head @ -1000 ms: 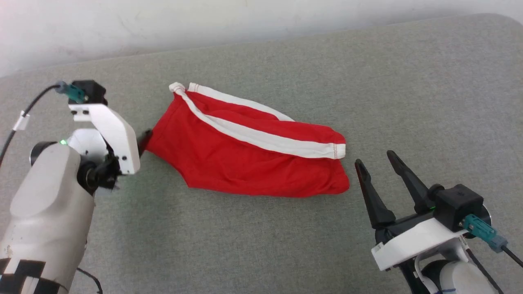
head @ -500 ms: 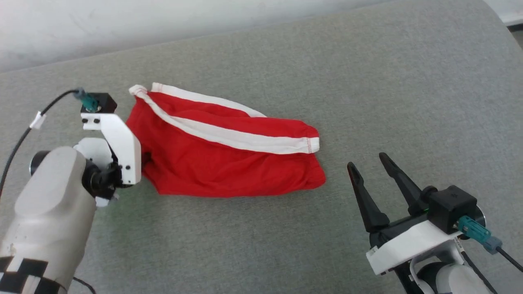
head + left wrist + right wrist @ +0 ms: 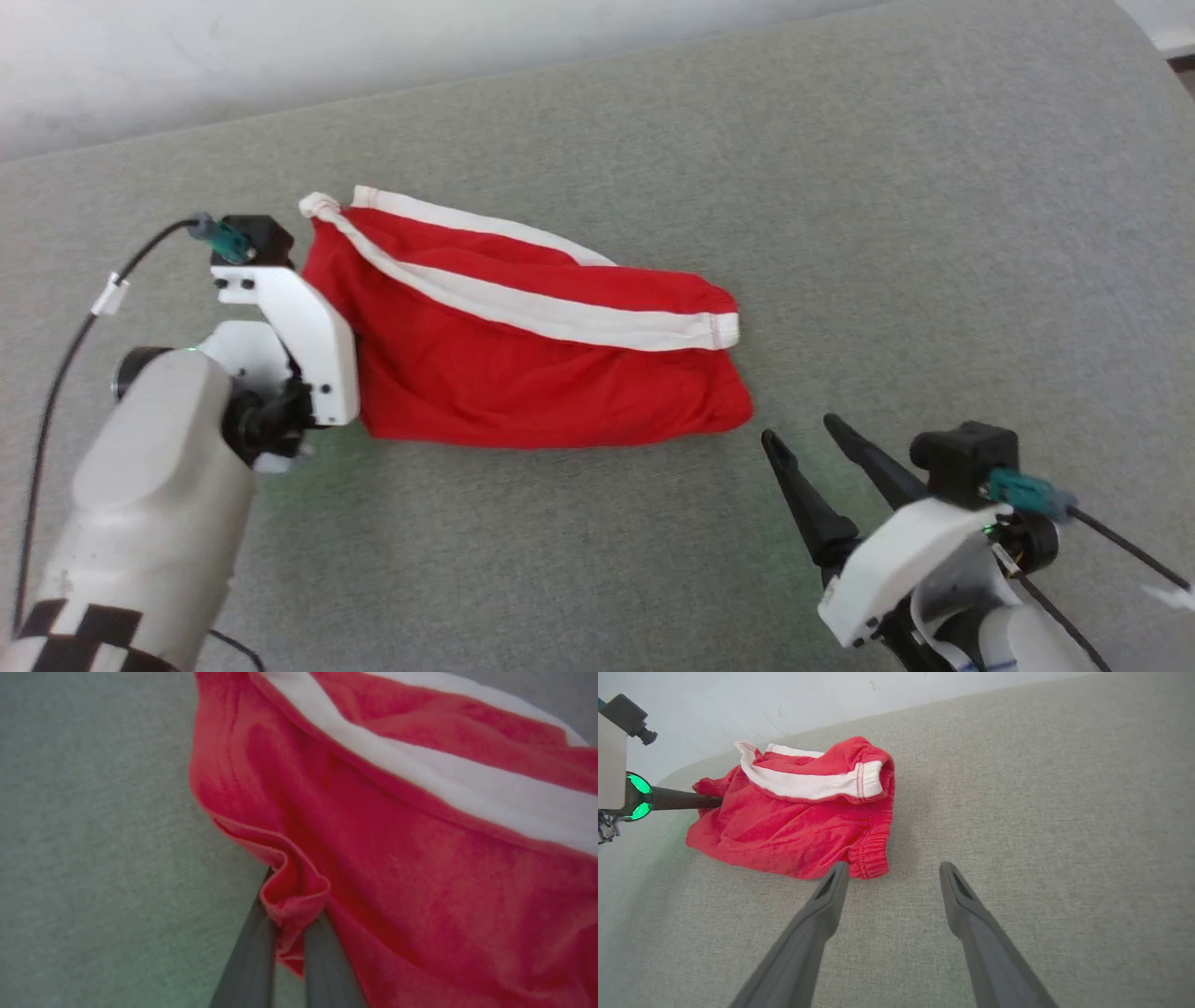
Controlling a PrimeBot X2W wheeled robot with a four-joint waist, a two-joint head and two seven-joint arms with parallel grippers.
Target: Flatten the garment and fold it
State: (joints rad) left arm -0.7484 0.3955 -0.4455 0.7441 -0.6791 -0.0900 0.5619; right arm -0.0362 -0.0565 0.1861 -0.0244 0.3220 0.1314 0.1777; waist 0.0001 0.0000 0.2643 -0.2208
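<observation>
The garment (image 3: 532, 373) is a pair of red shorts with white side stripes, lying crumpled on the grey cushion (image 3: 840, 187), its elastic waist end toward the right. My left gripper (image 3: 292, 905) is shut on a small fold of red fabric at the garment's left edge. In the head view its fingers are hidden behind the white wrist bracket (image 3: 313, 327). My right gripper (image 3: 801, 431) stands open just off the garment's lower right corner, touching nothing. In the right wrist view the right gripper (image 3: 894, 868) has its left fingertip close to the waist end of the garment (image 3: 784, 826).
A white wall (image 3: 373, 47) runs along the back of the cushion. The cushion's rounded far corner (image 3: 1144, 28) is at the upper right. A black cable (image 3: 65, 345) trails from the left wrist. Bare grey fabric lies in front of and to the right of the shorts.
The left gripper has gone from open to shut on the garment's left edge and shifted slightly right. The right gripper has dropped lower and turned a little. Early on, the camera shifted.
</observation>
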